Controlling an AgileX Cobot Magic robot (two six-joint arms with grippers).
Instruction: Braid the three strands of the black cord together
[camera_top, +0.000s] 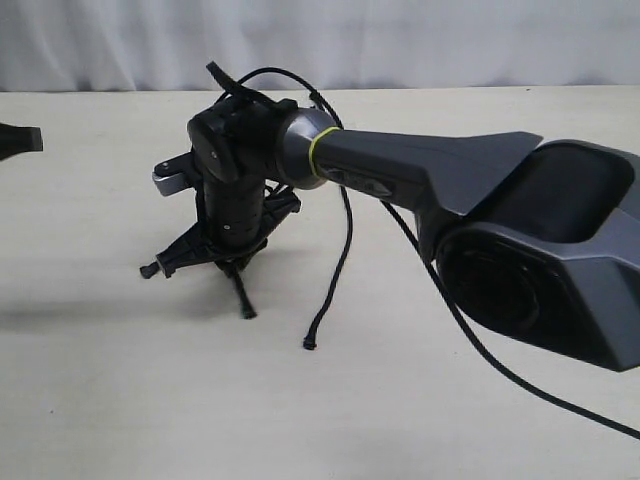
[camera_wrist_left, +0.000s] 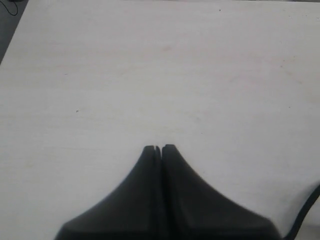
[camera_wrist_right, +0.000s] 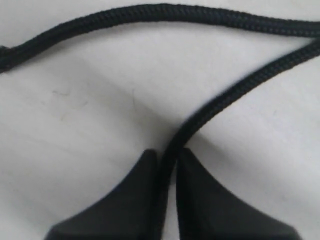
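Only the wrist view reveals it — right hand (camera_wrist_right: 167, 152) pinching a strand (camera_wrist_right: 227, 97).

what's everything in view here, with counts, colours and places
strands: three, matte black, on the table under the right arm
table: one, pale beige, under everything
curtain: one, white, behind the table
cable: one, black, trailing from the right arm across the table
right arm: one, dark grey, reaching across the middle
right tool: one, black, shut on a strand
left tool: one, black, shut, empty, over bare table
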